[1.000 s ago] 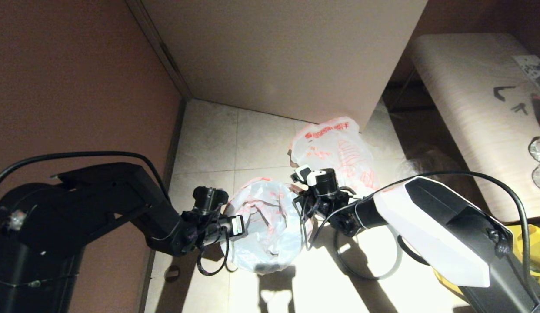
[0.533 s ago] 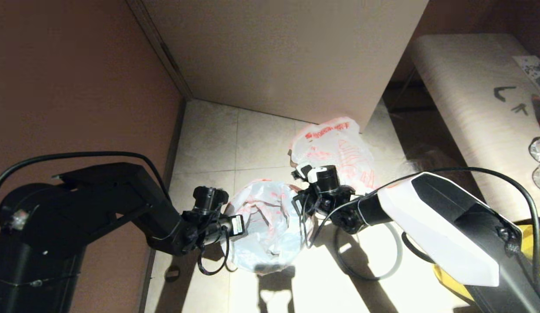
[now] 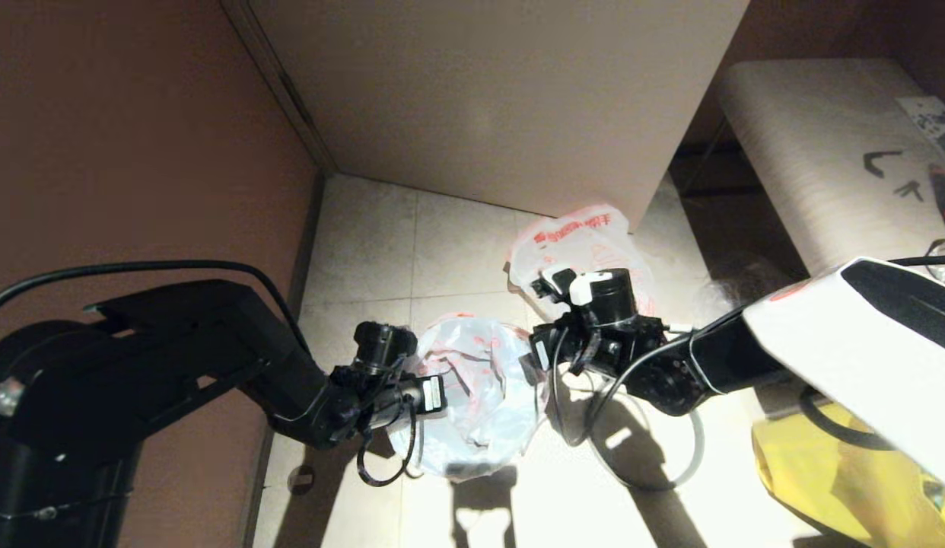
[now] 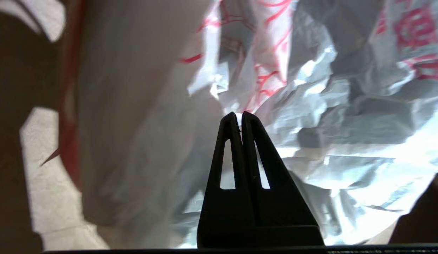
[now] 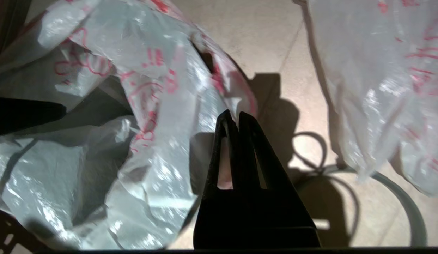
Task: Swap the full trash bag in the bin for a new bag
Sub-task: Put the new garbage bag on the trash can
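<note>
The new bag [image 3: 476,396], thin white film with red print, sits opened out in the black bin [image 3: 463,473], which shows only below the film. My left gripper [image 3: 451,396] is at the bag's left rim, and in the left wrist view it [image 4: 239,114] is shut and empty, with the film behind its tips. At the bag's right rim, my right gripper [image 3: 535,364] is shut on the red-edged film [image 5: 233,114]. The full trash bag [image 3: 587,243] lies on the floor behind the right wrist, apart from the bin, and also shows in the right wrist view [image 5: 381,88].
The loose grey ring [image 3: 689,457] lies on the tiles right of the bin, under my right arm. A yellow bag [image 3: 815,472] sits at the near right. A pale cabinet [image 3: 503,99] stands behind, a brown wall [image 3: 138,137] left, a bench [image 3: 807,152] right.
The right arm has risen and swung right and closer to the camera, its wrist now higher over the bag's right rim. The left gripper has edged right. The bag's mouth looks rounder.
</note>
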